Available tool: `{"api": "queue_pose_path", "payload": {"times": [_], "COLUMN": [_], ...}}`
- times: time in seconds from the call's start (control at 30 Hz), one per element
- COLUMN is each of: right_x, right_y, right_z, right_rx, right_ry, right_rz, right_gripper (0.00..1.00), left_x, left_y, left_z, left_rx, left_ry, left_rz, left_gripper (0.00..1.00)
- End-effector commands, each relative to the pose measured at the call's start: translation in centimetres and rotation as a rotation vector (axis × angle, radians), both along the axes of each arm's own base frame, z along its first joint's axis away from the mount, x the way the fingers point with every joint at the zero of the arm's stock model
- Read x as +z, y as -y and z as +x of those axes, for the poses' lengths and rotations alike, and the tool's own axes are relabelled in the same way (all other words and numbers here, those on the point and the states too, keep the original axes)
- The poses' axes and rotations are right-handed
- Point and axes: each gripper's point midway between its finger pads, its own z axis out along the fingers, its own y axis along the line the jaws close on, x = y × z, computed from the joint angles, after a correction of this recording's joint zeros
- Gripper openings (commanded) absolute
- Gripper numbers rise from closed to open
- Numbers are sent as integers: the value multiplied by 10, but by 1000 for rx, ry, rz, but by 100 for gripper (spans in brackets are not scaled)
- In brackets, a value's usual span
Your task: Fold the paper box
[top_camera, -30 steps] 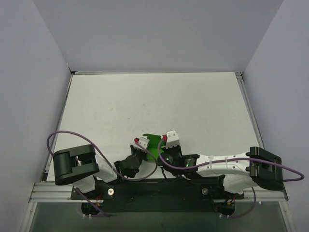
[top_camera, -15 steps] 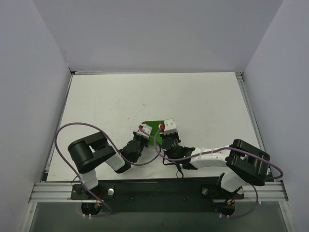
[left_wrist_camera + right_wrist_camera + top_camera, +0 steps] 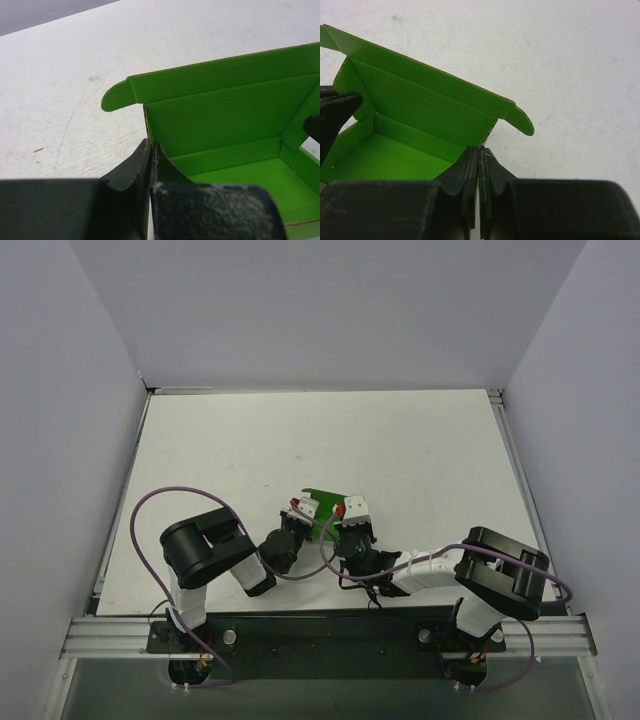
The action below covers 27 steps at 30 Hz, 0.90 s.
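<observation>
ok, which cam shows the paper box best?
Left wrist: the paper box is largest there, with its inside, raised lid and rounded tab clear. Right wrist shows it slightly smaller, from the opposite end. Top external shows only a small green patch.

Item: one paper box (image 3: 322,500), bright green thin card, brown showing along the cut edges. Form: shallow open tray, partly erected. Floor flat; back wall upright, with the lid panel (image 3: 225,75) rising above it along a crease, standing open. Side walls raised. A small rounded tab (image 3: 116,98) at one end of the lid, and its twin (image 3: 520,122) at the other. Location: white table (image 3: 250,450), middle, toward the near edge.
</observation>
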Motion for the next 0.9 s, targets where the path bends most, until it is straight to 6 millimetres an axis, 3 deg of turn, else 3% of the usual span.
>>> {"api": "queue_pose_path", "payload": {"times": [0.0, 0.2, 0.87], "right_x": [14, 4, -20], "right_y": [-38, -36, -39], "right_z": [-21, -43, -73], "right_rx": [110, 111, 157], "right_ry": [-35, -114, -315], "right_rz": [194, 181, 184], "right_gripper": [0, 0, 0], "left_x": [20, 4, -19], "left_y": [37, 23, 1], "left_z": [-33, -41, -72], "left_rx": [-199, -183, -183], "left_ry": [50, 17, -33], "left_rz": [-141, -95, -14], "left_gripper": [0, 0, 0]}}
